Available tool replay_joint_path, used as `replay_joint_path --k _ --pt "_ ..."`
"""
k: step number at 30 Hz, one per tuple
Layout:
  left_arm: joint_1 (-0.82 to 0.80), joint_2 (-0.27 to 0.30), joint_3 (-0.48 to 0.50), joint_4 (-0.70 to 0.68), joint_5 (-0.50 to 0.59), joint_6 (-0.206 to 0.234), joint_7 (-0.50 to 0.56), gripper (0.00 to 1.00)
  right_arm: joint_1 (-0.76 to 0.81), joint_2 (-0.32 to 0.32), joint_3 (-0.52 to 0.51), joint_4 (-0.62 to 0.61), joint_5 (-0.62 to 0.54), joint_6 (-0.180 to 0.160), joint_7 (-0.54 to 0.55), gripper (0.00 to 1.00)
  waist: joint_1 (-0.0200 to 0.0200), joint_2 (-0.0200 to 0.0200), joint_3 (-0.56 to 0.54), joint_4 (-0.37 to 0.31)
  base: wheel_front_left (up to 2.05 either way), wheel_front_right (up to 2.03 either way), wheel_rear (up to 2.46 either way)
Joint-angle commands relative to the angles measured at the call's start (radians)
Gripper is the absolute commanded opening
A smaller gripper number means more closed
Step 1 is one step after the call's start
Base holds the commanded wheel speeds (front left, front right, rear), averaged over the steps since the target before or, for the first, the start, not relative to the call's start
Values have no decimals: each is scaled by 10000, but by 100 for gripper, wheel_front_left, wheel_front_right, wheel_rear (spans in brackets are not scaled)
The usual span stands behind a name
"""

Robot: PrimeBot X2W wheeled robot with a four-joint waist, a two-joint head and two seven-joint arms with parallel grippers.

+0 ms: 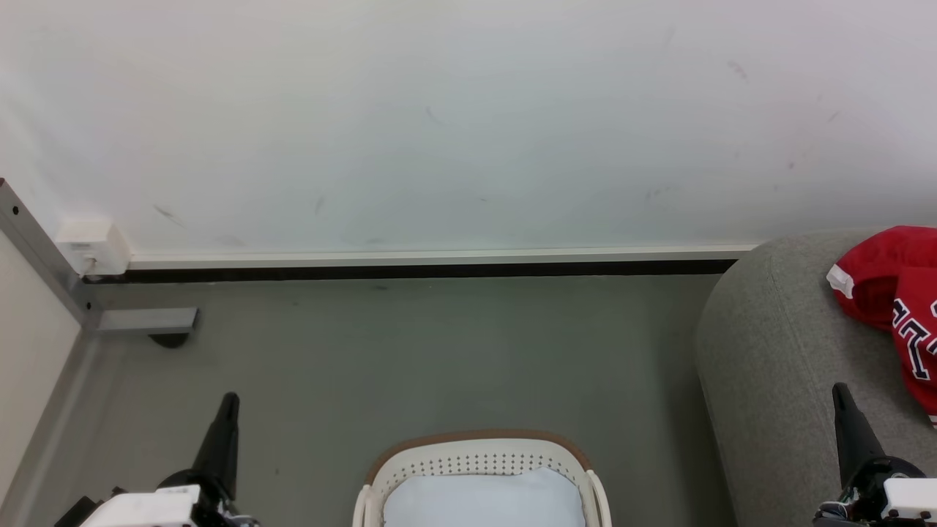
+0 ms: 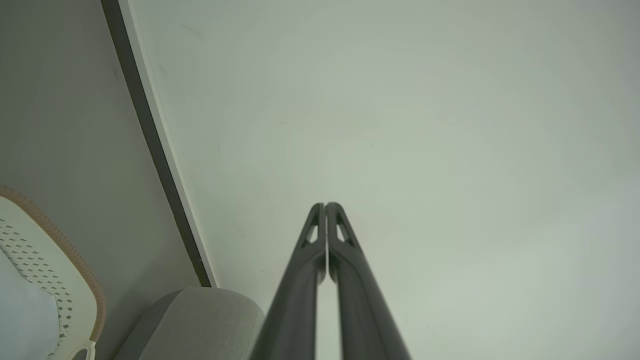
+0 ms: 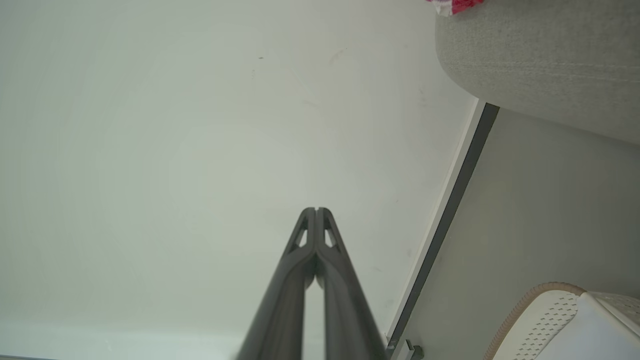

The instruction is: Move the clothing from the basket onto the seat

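The red clothing (image 1: 897, 293) lies bunched on the grey seat (image 1: 768, 366) at the right edge of the head view, black-and-white lettering showing; a red scrap of the clothing (image 3: 455, 5) also tops the seat (image 3: 540, 55) in the right wrist view. The white basket (image 1: 479, 465) with a tan rim stands at the bottom centre, with just a pale lining visible inside. My left gripper (image 1: 230, 401) is shut and holds nothing, left of the basket. Over the seat's front, my right gripper (image 1: 839, 391) is shut and holds nothing too. Both wrist views show fingertips pressed together, left gripper (image 2: 325, 205), right gripper (image 3: 316, 210).
A white wall with a dark skirting strip (image 1: 439, 269) runs behind. A white socket box (image 1: 91, 245) and a grey metal frame leg (image 1: 146, 320) sit at the left. Grey floor (image 1: 439, 351) lies between basket and wall. The basket (image 2: 50, 270) and seat corner (image 2: 200, 320) appear in the left wrist view.
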Motion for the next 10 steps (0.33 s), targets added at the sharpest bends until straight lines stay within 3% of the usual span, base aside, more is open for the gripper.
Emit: replay_joint_path --k 1,10 --pt "-79 69 19 -38 -138 -42 34 0 133 -3 -35 -61 15 -17 26 0 0 0 0 0 0 0 0" --pt "-79 69 18 -39 -138 -42 34 0 133 -3 -34 -61 15 -17 25 0 0 0 0 0 0 0 0"
